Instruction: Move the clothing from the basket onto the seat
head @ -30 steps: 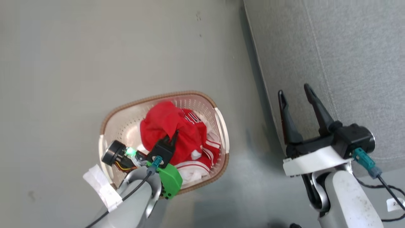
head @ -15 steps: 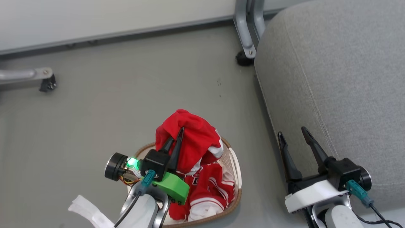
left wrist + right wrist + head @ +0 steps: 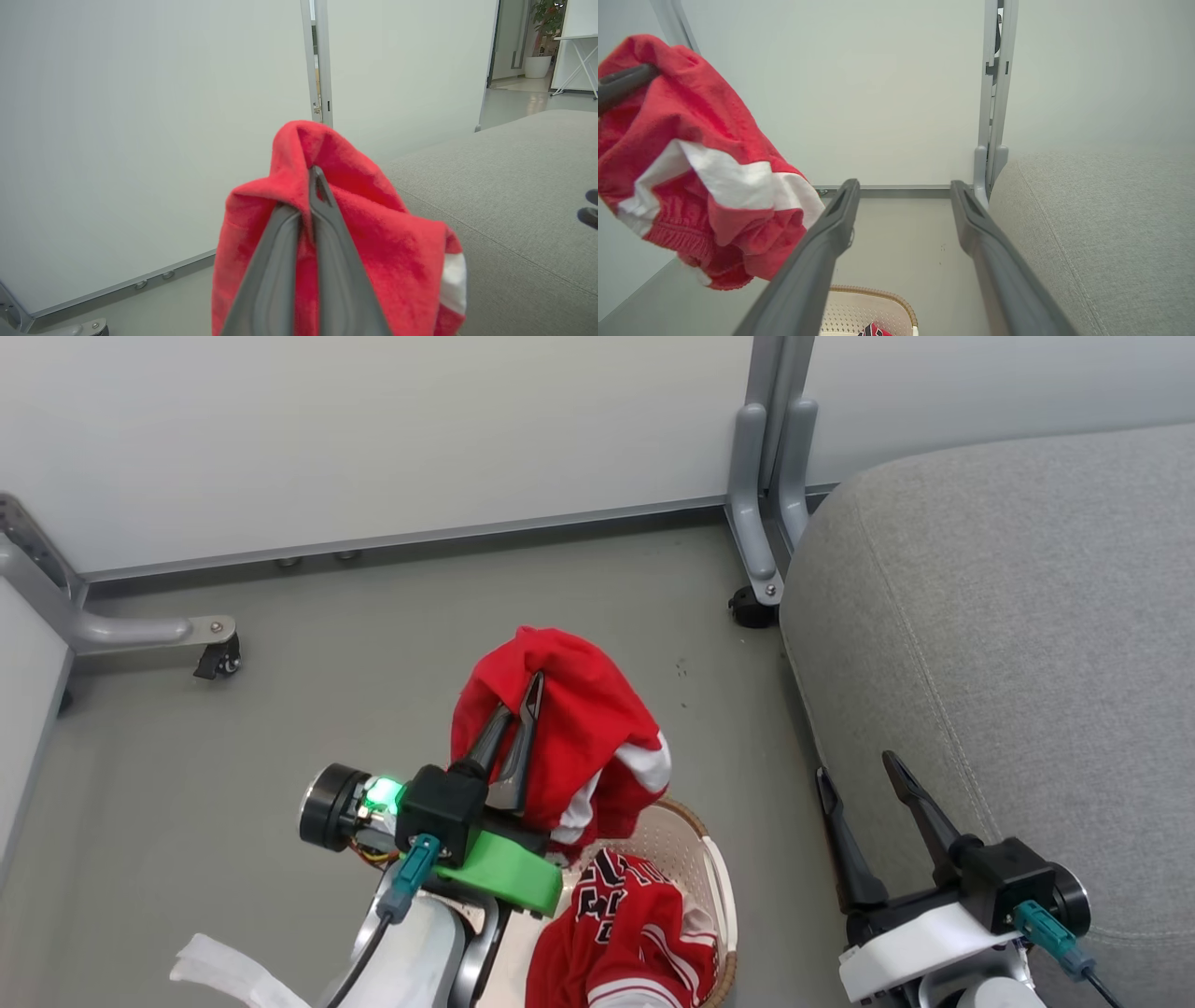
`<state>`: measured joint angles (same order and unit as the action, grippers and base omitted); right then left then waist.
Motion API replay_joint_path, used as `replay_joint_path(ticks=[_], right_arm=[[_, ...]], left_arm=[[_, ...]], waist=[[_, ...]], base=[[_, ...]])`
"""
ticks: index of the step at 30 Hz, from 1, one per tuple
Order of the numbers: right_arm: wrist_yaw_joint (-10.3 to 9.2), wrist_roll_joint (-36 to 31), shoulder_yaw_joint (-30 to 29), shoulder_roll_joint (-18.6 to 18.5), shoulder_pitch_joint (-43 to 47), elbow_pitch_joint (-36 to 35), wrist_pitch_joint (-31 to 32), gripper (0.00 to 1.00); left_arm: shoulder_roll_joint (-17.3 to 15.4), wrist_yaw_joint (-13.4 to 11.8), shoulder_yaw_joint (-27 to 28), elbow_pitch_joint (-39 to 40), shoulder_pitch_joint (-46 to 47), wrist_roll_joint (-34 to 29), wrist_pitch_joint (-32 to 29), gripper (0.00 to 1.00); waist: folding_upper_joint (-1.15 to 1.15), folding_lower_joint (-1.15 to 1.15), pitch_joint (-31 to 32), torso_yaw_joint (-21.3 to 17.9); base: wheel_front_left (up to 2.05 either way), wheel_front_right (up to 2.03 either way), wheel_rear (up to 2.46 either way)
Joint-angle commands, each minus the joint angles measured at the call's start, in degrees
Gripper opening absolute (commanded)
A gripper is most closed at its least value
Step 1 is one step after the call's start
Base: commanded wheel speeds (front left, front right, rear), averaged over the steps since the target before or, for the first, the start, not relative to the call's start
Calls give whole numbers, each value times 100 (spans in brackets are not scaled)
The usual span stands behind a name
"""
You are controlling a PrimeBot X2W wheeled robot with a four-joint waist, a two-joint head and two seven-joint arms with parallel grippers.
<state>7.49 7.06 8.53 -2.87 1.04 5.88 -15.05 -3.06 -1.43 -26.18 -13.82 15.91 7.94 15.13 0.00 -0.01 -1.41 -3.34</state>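
Jaws of the left gripper (image 3: 523, 695) pinched on the plain red garment (image 3: 588, 728), hanging above the basket (image 3: 698, 819); right gripper (image 3: 854, 765) jaws wide, empty.

Fuzzy red cloth garment (image 3: 373, 242), woven grey seat (image 3: 1008, 616)

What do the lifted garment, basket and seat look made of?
Red garment: soft matte fabric, slightly fuzzy, hanging in folds. Basket: probably cream plastic, given its even perforations; brown rim looks woven, perhaps moulded. Seat: grey woven upholstery, matte, visible weave and stitched seam.
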Motion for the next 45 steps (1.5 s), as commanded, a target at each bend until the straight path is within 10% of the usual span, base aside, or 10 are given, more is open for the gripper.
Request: replay_joint_path(ticks=[1,31,32,33,45], right_arm=[[0,39,20,-22,91,-13,-20,100],[0,475,1487,-179,-799,96,-20,100],[0,471,1494,-190,-817,88,-20,76],[0,453,1533,-218,-824,88,-20,0],[0,535,1481,-236,-654,109,-20,0]], left_arm=[[-3,32,17,64,-68,-27,2,0],[15,214,-803,639,430,200,2,0],[15,213,-816,644,453,198,3,0],[15,211,-835,647,481,198,3,0],[2,303,-743,527,327,43,3,0]], waist=[[0,1,23,14],[0,1,-148,249],[0,1,-156,262],[0,1,-165,278],[0,1,-244,259]], base=[[0,0,0],[0,0,0],[0,0,0],[0,0,0],[0,0,0]])
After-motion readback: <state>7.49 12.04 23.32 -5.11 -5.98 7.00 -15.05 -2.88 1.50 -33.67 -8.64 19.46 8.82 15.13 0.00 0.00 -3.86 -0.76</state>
